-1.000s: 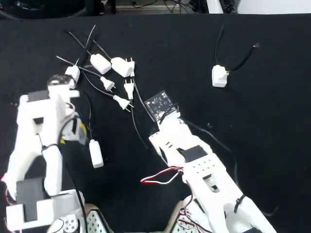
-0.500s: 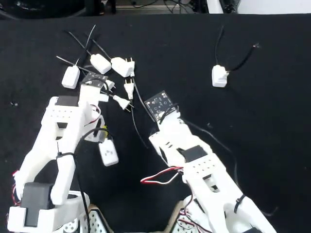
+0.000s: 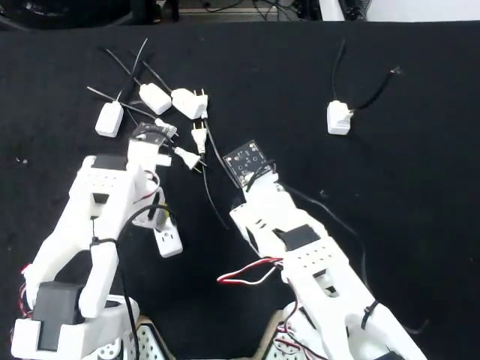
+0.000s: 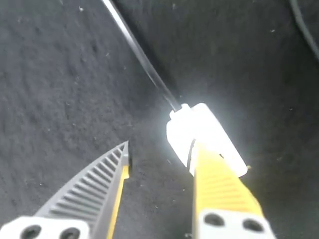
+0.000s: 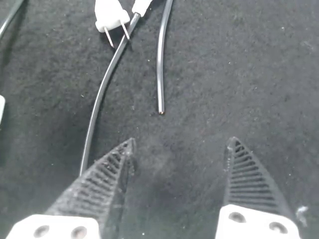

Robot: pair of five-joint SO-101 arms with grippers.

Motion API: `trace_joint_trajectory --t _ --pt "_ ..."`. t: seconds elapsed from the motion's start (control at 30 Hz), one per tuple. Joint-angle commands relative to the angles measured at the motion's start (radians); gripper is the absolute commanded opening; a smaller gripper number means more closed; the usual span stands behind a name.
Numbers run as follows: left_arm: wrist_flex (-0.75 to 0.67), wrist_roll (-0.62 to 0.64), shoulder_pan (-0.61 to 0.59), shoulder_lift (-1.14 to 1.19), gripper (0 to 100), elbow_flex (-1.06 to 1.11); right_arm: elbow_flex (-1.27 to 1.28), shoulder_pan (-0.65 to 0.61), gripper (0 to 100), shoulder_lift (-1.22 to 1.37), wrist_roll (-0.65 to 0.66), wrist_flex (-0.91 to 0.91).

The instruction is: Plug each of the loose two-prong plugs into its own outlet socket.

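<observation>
The white socket body (image 4: 204, 134) is lying on the black table (image 3: 420, 187) right at the tip of your left gripper's (image 4: 159, 148) yellow-faced jaw. It is touching that tip or tucked under it, not sitting between the jaws, and its thin cord (image 4: 142, 59) is running away ahead of them. Those jaws are standing apart and holding nothing. Your right gripper (image 5: 182, 143) is also gaping over bare table and gripping nothing. A two-prong plug (image 5: 112, 16) is lying well ahead of its jaws with the prongs pointing back toward them, and a loose cord end (image 5: 160, 110) is lying closer in, ahead of the gap. I am judging the task as barely begun. Farther out ahead of the right jaws, the cluster of plugs and sockets (image 3: 187, 105) is lying loose and tangled, every prong I can make out is bare, and no plug is being carried. One possible exception is the lone white piece (image 3: 339, 118), lying well apart from both pairs of jaws with two cords leaving it. It may be a mated pair, but I cannot tell. Glare is washing out the socket body in the left wrist view, so I am not making out its slots there, and the yellow jaw is covering its near end. The edge of the right wrist view is cutting off the plug's body.
</observation>
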Motion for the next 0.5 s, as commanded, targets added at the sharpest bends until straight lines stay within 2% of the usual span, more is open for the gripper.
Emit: trace_joint_trajectory --t 0.0,0.2,0.37,0.47 --pt "-0.025 -0.083 -0.050 -0.018 21 0.051 -0.004 -0.015 27.2 -0.031 0.003 -0.021" --pt "-0.135 -0.100 -0.197 -0.023 21 0.120 -0.004 -0.015 27.2 -0.031 0.003 -0.021" --pt "-0.132 -0.190 -0.317 -0.031 20 0.111 -0.004 -0.015 27.2 -0.031 0.003 -0.021" --pt "-0.129 -0.204 -0.363 -0.031 20 0.088 -0.004 -0.015 27.2 -0.031 0.003 -0.021"
